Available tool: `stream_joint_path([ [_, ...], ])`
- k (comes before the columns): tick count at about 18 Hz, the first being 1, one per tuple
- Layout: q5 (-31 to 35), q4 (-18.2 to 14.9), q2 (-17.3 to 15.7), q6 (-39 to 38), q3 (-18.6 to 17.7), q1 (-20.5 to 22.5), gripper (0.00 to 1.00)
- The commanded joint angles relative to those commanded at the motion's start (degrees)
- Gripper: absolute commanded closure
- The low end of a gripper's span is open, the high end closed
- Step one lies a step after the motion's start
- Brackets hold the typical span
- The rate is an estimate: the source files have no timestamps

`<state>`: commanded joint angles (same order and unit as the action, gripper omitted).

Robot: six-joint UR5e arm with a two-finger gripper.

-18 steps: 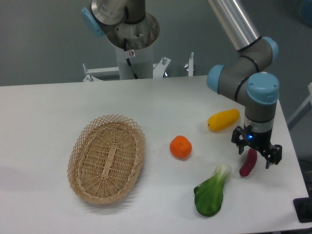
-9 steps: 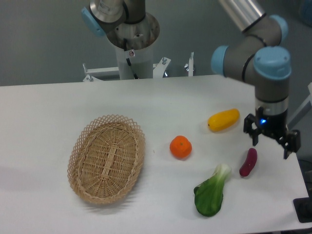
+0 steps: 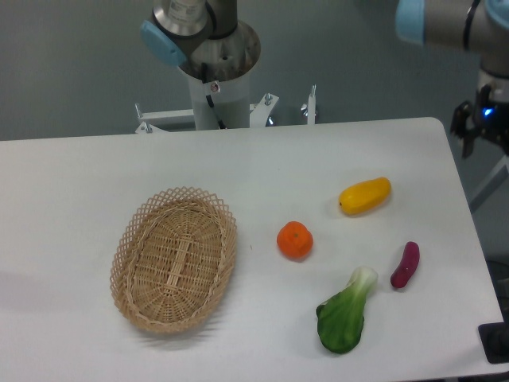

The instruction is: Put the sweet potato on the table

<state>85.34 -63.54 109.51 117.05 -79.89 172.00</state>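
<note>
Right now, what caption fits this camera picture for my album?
Sweet potato lies on the white table; gripper hangs far off.

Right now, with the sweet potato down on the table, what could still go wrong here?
The sweet potato lies free near the right edge of the table; being slim and rounded, it might roll if nudged. The bok choy lies close beside it, so a return pass could bump either. The gripper is partly cut off at the frame's right edge, so its jaw state cannot be confirmed.
</note>
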Motion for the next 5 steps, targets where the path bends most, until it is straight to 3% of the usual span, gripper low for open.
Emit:
stream_joint_path([
  [5, -0.4, 0.1, -0.1, 0.3, -0.1, 0.4, 0.0],
])
